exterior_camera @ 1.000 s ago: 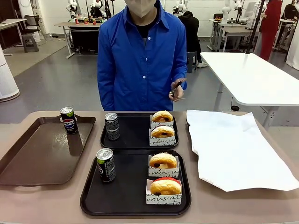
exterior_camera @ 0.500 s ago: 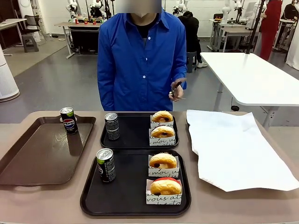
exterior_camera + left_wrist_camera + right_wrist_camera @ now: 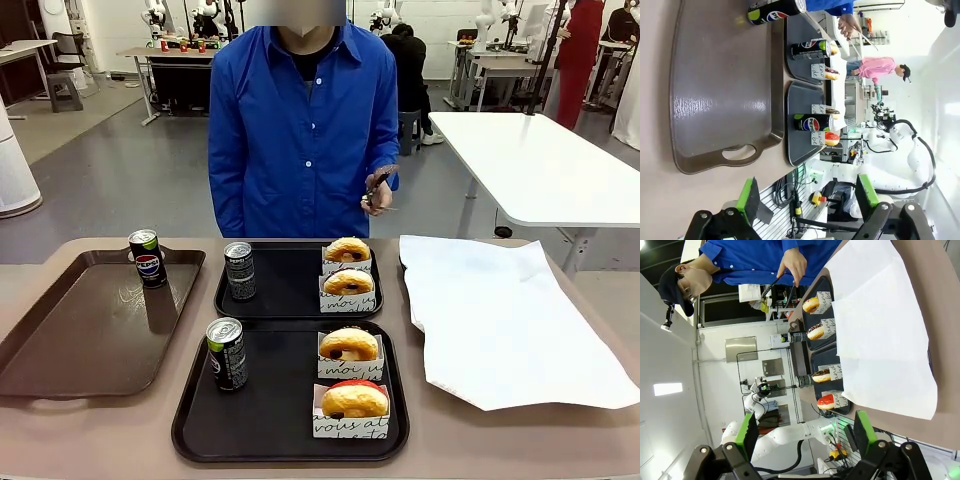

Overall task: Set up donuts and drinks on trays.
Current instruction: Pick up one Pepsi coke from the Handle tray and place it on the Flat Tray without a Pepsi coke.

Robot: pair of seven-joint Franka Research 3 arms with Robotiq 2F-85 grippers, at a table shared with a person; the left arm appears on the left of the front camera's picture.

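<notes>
Tabletop (image 3: 120, 440) – tan, white paper (image 3: 500, 320) right | room – grey floor, white tables | left hand (image 3: 805, 197), right hand (image 3: 802, 432) – both open

Two black trays (image 3: 280, 400) sit beside a brown tray (image 3: 90, 330) on the tan bench (image 3: 100, 435). The donuts (image 3: 348, 344) are golden, one red-iced (image 3: 355, 398), in white holders with black script. The cans (image 3: 227, 353) are dark with silver tops. The person's coat (image 3: 300, 130) is blue; the paper (image 3: 500, 320) is white.

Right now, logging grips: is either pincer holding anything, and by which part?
Nothing is held: left pincer and right pincer both stand open, empty.
</notes>
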